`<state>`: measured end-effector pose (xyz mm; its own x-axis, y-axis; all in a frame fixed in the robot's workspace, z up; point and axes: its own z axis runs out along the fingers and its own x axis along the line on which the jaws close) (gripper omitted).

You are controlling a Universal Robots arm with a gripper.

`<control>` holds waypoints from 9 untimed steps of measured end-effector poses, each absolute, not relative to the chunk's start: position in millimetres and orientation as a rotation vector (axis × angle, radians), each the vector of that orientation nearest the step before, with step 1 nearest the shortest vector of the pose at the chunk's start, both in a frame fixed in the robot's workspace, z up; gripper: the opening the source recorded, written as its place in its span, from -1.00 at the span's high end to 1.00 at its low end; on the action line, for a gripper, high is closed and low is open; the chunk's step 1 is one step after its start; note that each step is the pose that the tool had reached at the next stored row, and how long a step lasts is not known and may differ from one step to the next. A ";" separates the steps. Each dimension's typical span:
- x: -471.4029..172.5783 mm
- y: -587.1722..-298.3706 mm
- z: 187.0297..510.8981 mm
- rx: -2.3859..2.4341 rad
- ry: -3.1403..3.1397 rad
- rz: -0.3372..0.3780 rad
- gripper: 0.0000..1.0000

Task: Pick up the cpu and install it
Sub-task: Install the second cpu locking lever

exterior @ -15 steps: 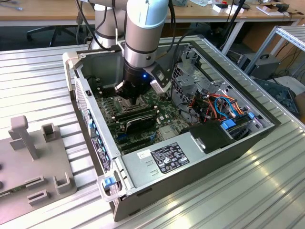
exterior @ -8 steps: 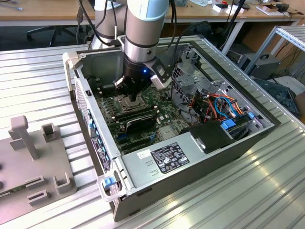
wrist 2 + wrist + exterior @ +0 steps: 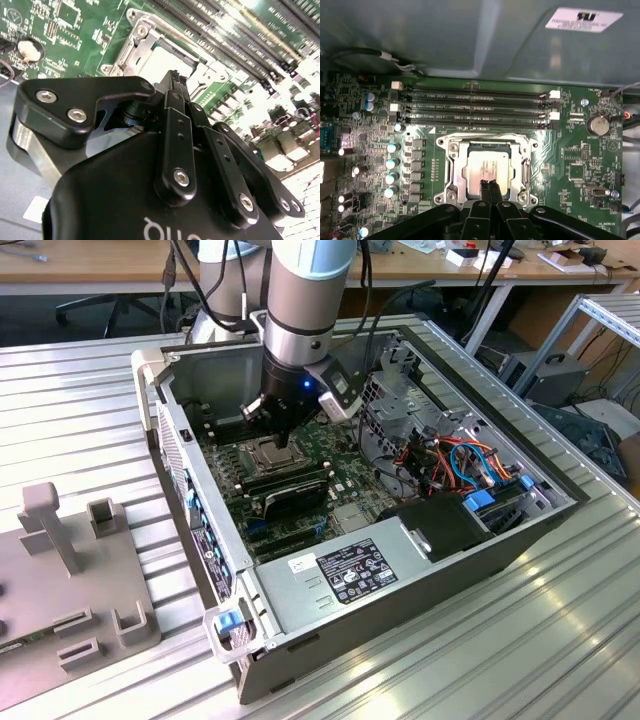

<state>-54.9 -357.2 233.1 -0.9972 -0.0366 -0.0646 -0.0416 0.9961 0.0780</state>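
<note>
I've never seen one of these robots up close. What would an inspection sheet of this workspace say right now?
Surface: ribbed metal table carrying an open computer case.
Job's things: cpu lying flat inside the socket frame on the motherboard.
Clutter: grey fixture block at the exterior view's left.
Grippers: gripper directly over the cpu, jaws closed together, tips at its top.
Cables: coloured wire bundle inside the case.
Surroundings: wooden desks behind.
</note>
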 end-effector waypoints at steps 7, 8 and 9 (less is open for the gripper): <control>-54.3 -354.3 239.0 -0.060 3.082 0.120 0.79; -54.2 -354.2 241.0 -0.060 3.084 0.119 0.79; -54.1 -354.1 242.9 -0.060 3.087 0.117 0.79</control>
<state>-54.1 -354.1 242.9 -0.9979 -0.0368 -0.0536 -0.0408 0.9964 0.0746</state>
